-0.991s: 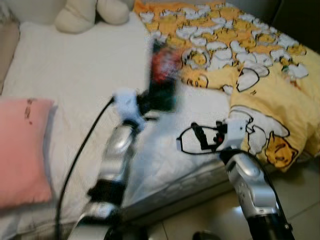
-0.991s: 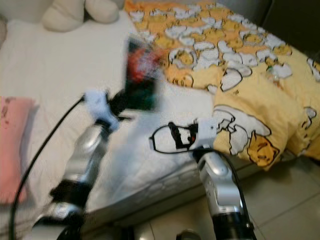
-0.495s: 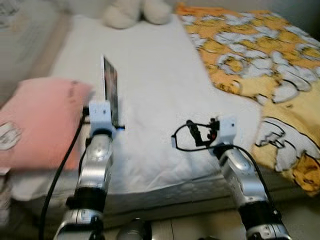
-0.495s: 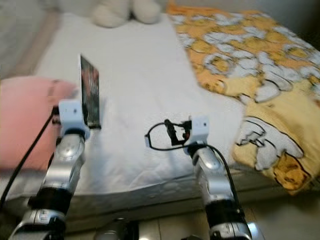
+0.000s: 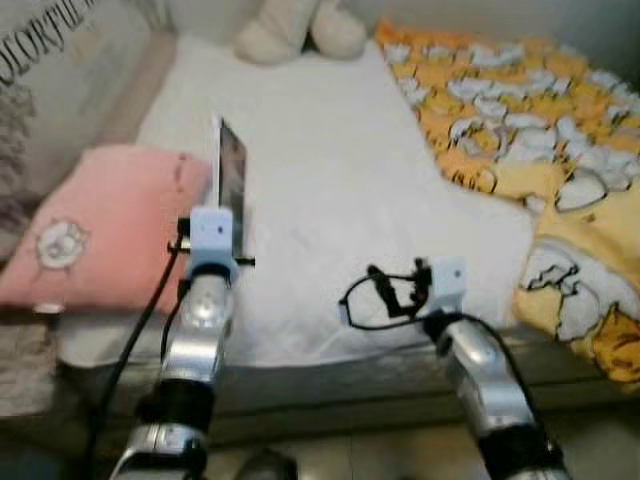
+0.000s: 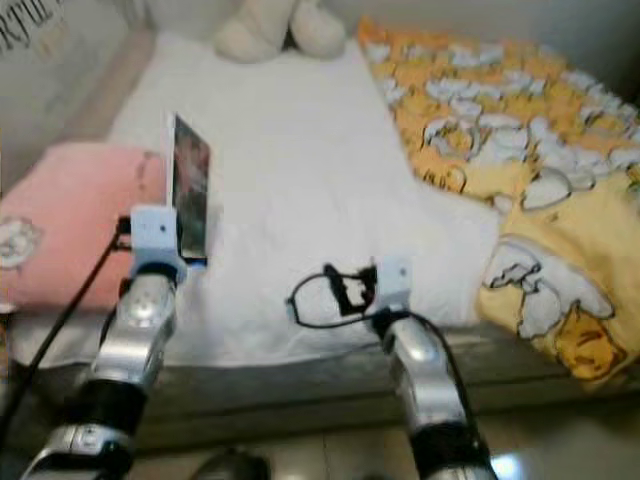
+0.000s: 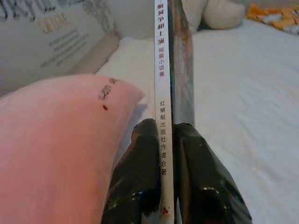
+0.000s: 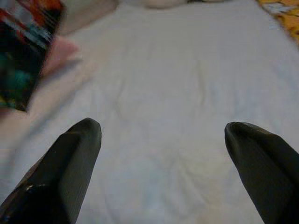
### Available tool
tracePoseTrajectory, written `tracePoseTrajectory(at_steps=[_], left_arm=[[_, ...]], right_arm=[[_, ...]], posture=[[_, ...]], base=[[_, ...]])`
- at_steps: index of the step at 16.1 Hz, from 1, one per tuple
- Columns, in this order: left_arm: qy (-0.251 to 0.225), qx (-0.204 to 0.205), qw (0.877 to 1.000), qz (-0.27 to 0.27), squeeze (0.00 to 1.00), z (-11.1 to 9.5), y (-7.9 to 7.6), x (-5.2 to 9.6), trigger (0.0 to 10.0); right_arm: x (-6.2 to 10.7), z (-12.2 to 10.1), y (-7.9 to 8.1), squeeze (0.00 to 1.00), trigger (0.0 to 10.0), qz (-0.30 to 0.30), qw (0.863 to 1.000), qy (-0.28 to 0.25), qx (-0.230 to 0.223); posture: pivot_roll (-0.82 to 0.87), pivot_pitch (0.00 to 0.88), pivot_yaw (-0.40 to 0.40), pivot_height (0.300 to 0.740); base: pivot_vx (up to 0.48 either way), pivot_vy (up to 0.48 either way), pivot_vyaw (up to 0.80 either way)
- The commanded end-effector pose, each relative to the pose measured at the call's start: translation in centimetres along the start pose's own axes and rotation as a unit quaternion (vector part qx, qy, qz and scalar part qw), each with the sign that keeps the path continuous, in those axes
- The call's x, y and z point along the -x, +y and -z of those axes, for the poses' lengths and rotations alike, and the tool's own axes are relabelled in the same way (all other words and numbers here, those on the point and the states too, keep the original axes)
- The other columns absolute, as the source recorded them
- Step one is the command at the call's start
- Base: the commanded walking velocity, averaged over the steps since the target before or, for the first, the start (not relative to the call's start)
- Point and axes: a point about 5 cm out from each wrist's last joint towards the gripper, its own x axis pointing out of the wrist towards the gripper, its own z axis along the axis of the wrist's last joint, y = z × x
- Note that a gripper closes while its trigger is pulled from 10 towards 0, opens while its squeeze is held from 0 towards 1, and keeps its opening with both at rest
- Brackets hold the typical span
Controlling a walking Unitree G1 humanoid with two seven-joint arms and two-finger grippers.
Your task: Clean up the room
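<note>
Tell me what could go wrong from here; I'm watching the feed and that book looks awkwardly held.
The left gripper pinches the thin book only at its lower end, upright on edge above the bed; it may pivot or slip out as the arm swings.

The book stands close beside the pink pillow; a leftward move could catch it.

The right gripper hangs open over the sheet, where its fingers could snag fabric.

White bed sheet (image 5: 330, 180); pink pillow (image 5: 100, 225); yellow-orange blanket (image 5: 520, 130) patterned with white cartoon shapes; white-spined, dark-covered book (image 7: 163, 93); cream plush toy (image 5: 295, 28).
</note>
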Motion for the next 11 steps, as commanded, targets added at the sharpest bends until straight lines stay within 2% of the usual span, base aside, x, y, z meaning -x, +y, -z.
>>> tracePoseTrajectory(at_steps=[1,6,7,9,10,11], left_arm=[[-0.024,-0.012,1.0,0.003,0.0,-1.11,-0.36,-0.19,10.0],[-0.021,-0.013,1.0,0.007,0.0,-1.15,-0.71,-0.15,10.0],[-0.03,0.037,0.999,0.018,0.0,-1.51,-0.95,-0.15,10.0],[-0.032,0.013,0.999,0.019,0.0,-1.61,-0.91,-0.31,10.0],[-0.031,0.016,0.999,0.023,0.0,-1.62,-1.0,-0.38,10.0],[-0.034,0.013,0.999,0.027,0.0,-1.72,-1.1,-0.38,10.0]], right_arm=[[-0.33,-0.46,0.26,0.0,10.0,-0.012,1.0,-0.01,0.004],[-0.58,-0.27,0.25,0.0,10.0,-0.029,1.0,0.001,0.007],[-0.63,-0.21,0.2,0.0,10.0,-0.027,1.0,0.004,0.012],[-0.71,-0.17,0.15,0.0,10.0,-0.025,1.0,0.003,0.008],[-0.76,-0.02,-0.26,0.0,10.0,0.0,1.0,0.007,-0.004],[-0.81,-0.01,-0.24,0.0,10.0,-0.003,1.0,0.009,-0.002]], posture=[[0.01,0.0,0.033,0.74],[0.02,0.0,0.026,0.74],[0.01,0.0,0.027,0.74],[0.01,0.0,0.024,0.74],[0.02,0.0,0.021,0.74],[0.01,0.0,0.022,0.74]], base=[[0.0,0.0,0.46],[0.0,0.0,0.43],[0.0,0.0,0.0],[0.0,0.0,0.0],[0.0,0.0,0.41],[0.0,0.0,0.0]])
